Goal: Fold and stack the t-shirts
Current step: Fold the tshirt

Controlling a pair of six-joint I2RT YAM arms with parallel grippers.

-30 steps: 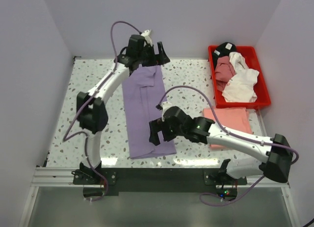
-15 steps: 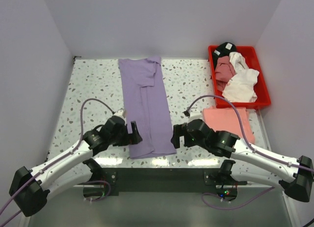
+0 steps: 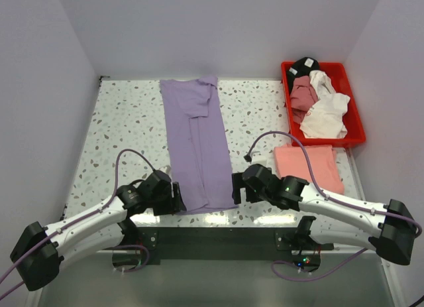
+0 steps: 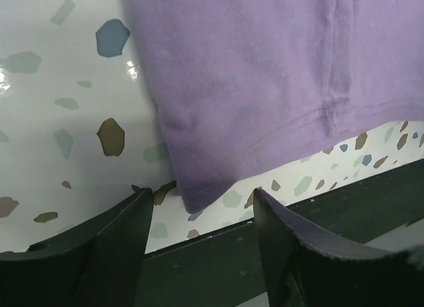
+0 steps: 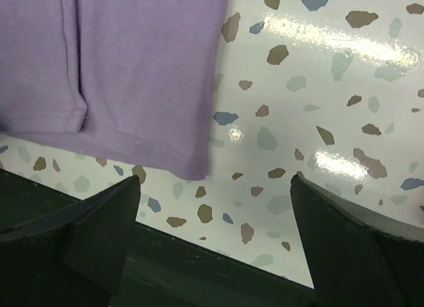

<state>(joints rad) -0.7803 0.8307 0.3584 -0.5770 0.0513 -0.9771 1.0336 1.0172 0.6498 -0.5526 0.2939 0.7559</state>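
The lavender-purple t-shirt [image 3: 197, 141] lies folded into a long strip down the middle of the table, collar end at the back. My left gripper [image 3: 176, 199] is open at its near left corner; in the left wrist view the hem corner [image 4: 199, 194] lies between my fingers [image 4: 106, 247]. My right gripper [image 3: 236, 189] is open at the near right corner, which shows in the right wrist view [image 5: 192, 164], and holds nothing. A folded salmon-pink t-shirt [image 3: 308, 166] lies at the right. Dusty-rose, white and black shirts [image 3: 318, 105] fill the bin.
The red plastic bin [image 3: 354, 124] stands at the back right. The table's dark front edge [image 4: 278, 234] runs just below both grippers. White walls enclose the table on the left, back and right.
The left arm has swung from the shirt's far collar end down to its near left corner. The right gripper has moved off the shirt to its near right corner. The shirt lies flat.
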